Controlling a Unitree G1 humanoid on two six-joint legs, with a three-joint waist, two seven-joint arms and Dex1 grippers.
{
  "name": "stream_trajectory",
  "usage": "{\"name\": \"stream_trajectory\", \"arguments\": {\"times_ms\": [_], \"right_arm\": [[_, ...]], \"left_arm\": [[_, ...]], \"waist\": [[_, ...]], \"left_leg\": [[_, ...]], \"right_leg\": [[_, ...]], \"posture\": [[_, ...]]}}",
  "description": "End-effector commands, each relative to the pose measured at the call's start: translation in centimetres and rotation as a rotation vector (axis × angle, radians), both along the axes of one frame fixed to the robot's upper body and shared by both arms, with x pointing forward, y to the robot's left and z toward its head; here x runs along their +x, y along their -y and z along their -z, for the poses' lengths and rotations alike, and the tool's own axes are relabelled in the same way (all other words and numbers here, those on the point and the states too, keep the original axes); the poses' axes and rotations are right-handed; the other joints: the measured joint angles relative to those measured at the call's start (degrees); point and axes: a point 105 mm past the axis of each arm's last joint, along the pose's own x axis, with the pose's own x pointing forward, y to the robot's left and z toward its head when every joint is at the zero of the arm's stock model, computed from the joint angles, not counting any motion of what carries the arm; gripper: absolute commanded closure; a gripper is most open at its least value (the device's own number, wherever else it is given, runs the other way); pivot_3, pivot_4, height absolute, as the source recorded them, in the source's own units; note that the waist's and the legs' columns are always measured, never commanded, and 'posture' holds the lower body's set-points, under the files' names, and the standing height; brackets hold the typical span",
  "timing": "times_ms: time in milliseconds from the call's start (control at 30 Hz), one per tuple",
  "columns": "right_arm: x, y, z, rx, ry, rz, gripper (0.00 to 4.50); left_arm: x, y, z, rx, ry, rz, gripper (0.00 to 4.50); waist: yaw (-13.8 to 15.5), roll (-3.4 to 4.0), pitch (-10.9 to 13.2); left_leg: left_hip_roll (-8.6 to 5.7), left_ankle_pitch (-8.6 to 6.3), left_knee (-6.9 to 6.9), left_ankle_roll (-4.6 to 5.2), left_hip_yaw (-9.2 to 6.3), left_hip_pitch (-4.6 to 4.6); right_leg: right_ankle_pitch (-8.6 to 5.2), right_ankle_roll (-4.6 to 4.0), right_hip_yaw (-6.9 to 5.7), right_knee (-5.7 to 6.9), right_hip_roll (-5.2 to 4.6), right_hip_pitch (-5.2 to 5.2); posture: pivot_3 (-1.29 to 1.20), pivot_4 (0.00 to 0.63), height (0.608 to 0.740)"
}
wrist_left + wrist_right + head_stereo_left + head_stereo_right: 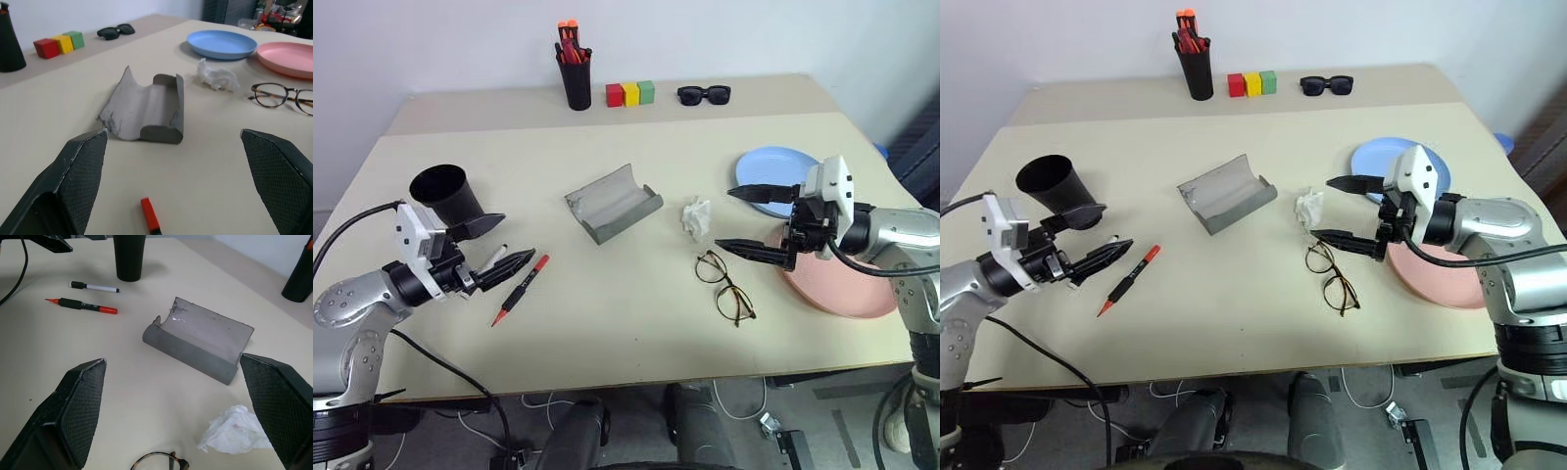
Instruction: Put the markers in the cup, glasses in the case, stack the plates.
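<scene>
**Grey case lies open mid-frame, both end effectors empty**

Left end effector [499, 245], fingers spread wide, hovers over the markers [521, 290] at lower left, beside the cup [447, 195]. Right end effector [756, 220], also spread, sits above the glasses [724, 287], plates [842, 284] at right.
</scene>
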Motion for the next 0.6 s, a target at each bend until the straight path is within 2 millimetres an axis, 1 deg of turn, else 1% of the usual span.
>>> {"name": "stream_trajectory", "arguments": {"times_ms": [33, 200, 267, 400, 500, 567, 600], "right_arm": [[-0.1, -0.2, -1.0, 0.006, 0.056, -0.004, 0.06], [-0.4, 0.1, -0.9, 0.004, 0.056, 0.02, 0.06], [-0.5, 0.2, -1.1, 0.001, 0.059, 0.026, 0.06], [-0.2, 0.4, -1.0, 0.007, 0.053, 0.043, 0.06], [0.2, -0.4, -1.3, 0.031, 0.067, 0.045, 0.06], [0.2, -1.0, -1.7, 0.079, 0.047, 0.038, 0.06], [0.2, -1.1, -1.4, 0.095, 0.007, 0.03, 0.06]], "left_arm": [[-0.4, 0.0, -1.9, 0.002, 0.072, 0.009, 0.0], [0.4, 0.8, -1.9, -0.01, 0.069, 0.042, 0.0], [0.7, 0.9, -1.9, -0.001, 0.072, 0.047, 0.0], [1.0, 0.7, -2.0, -0.001, 0.066, 0.038, 0.0], [0.7, 0.2, -2.1, -0.001, 0.067, 0.034, 0.0], [0.7, 0.3, -2.0, -0.003, 0.065, 0.029, 0.0], [0.8, 0.4, -2.0, -0.005, 0.059, 0.027, 0.0]], "waist": [[0.1, 0.0, 0.0], [0.1, 0.0, 0.0], [0.0, 0.0, 0.0], [-0.2, 0.0, 0.0], [-0.2, 0.0, 0.0], [-0.2, 0.0, 0.0], [-0.1, 0.0, 0.0]], "left_leg": [[0.0, 0.0, 0.0, 0.0, -0.01, 0.0], [0.0, 0.0, 0.0, 0.0, -0.01, 0.01], [0.0, 0.0, 0.0, 0.0, 0.0, 0.01], [-0.01, 0.0, 0.0, 0.0, 0.01, 0.02], [0.0, 0.0, 0.0, 0.0, 0.0, 0.01], [0.0, 0.0, 0.0, 0.0, 0.01, 0.02], [0.0, 0.0, 0.0, 0.0, 0.0, 0.02]], "right_leg": [[0.0, 0.0, 0.0, 0.0, 0.0, 0.0], [0.0, 0.0, 0.0, 0.01, 0.0, 0.0], [0.0, 0.0, 0.0, 0.0, 0.0, 0.0], [0.0, 0.0, 0.0, 0.0, 0.01, 0.0], [0.0, 0.0, 0.0, 0.0, 0.01, 0.0], [0.0, 0.0, 0.0, 0.01, 0.01, 0.0], [0.0, 0.0, 0.0, 0.01, 0.01, 0.0]], "posture": [[0.0, 0.15, 0.74], [0.0, 0.15, 0.74], [0.0, 0.15, 0.74], [0.0, 0.15, 0.74], [0.0, 0.15, 0.74], [0.0, 0.15, 0.74], [0.0, 0.15, 0.74]]}}
